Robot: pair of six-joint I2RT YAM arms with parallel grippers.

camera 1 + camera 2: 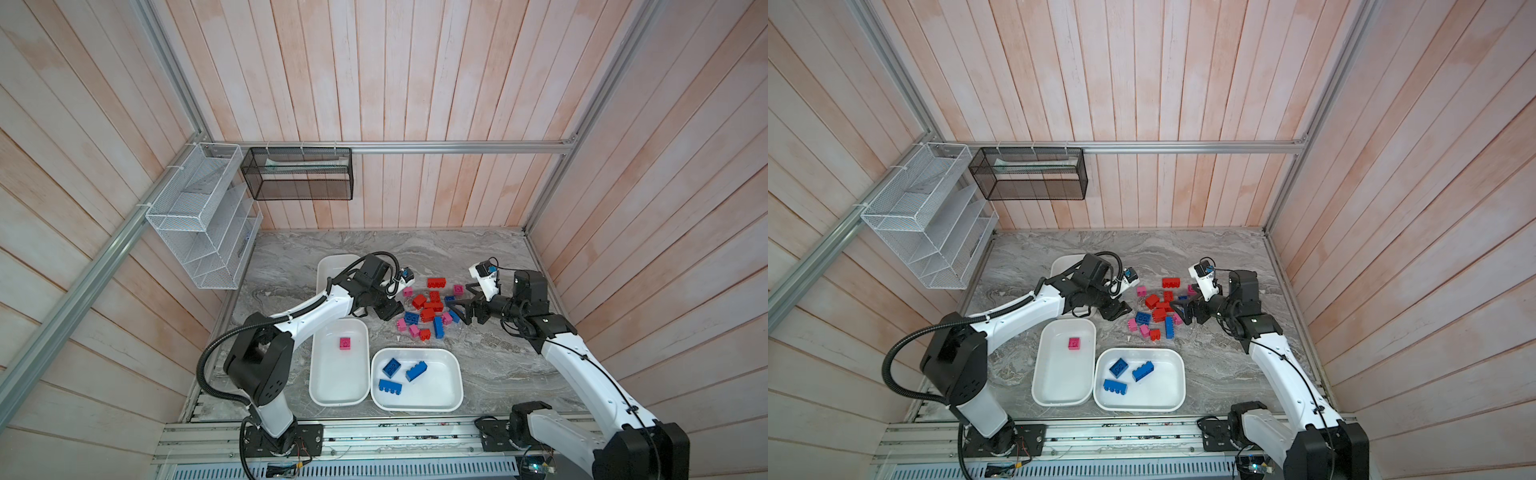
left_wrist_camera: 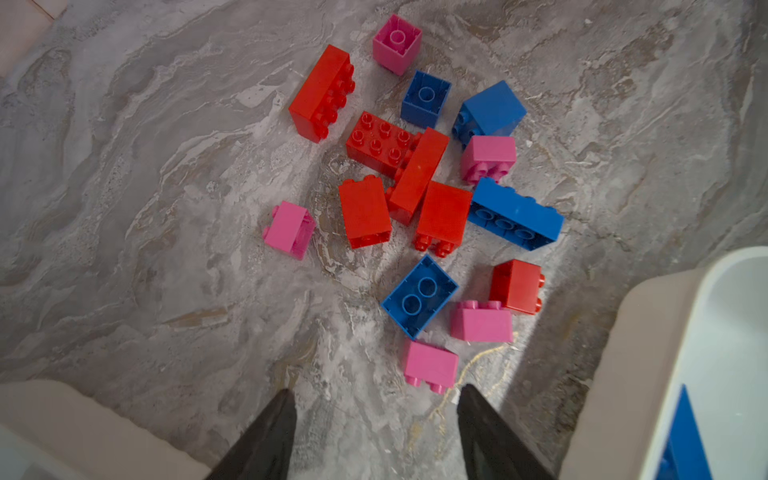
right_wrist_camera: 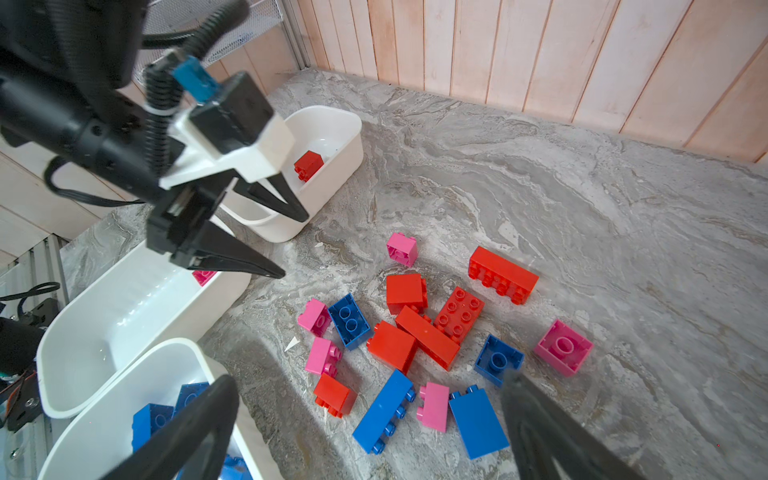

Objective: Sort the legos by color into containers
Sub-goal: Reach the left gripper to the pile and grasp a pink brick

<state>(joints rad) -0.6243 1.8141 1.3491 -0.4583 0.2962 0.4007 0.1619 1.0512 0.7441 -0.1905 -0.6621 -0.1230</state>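
Loose red, blue and pink legos (image 1: pixel 428 309) lie heaped mid-table, in both top views (image 1: pixel 1158 311). Three white containers stand by them, two to their left and one in front. The far one (image 1: pixel 332 268) holds a red brick (image 3: pixel 308 165). The middle one (image 1: pixel 338 382) holds a pink brick (image 1: pixel 345 343). The near one (image 1: pixel 440 382) holds three blue bricks. My left gripper (image 1: pixel 390 309) hovers open and empty at the heap's left edge, a pink brick (image 2: pixel 430 365) just beyond its fingertips (image 2: pixel 286 415). My right gripper (image 1: pixel 461 305) stands wide open over the heap's right side, above a long blue brick (image 3: pixel 384 411).
A white wire rack (image 1: pixel 199 216) and a black mesh basket (image 1: pixel 297 174) hang on the walls at the back left. Wooden walls close in the marble table (image 1: pixel 478 257) on three sides. A metal rail (image 1: pixel 374 436) runs along the front.
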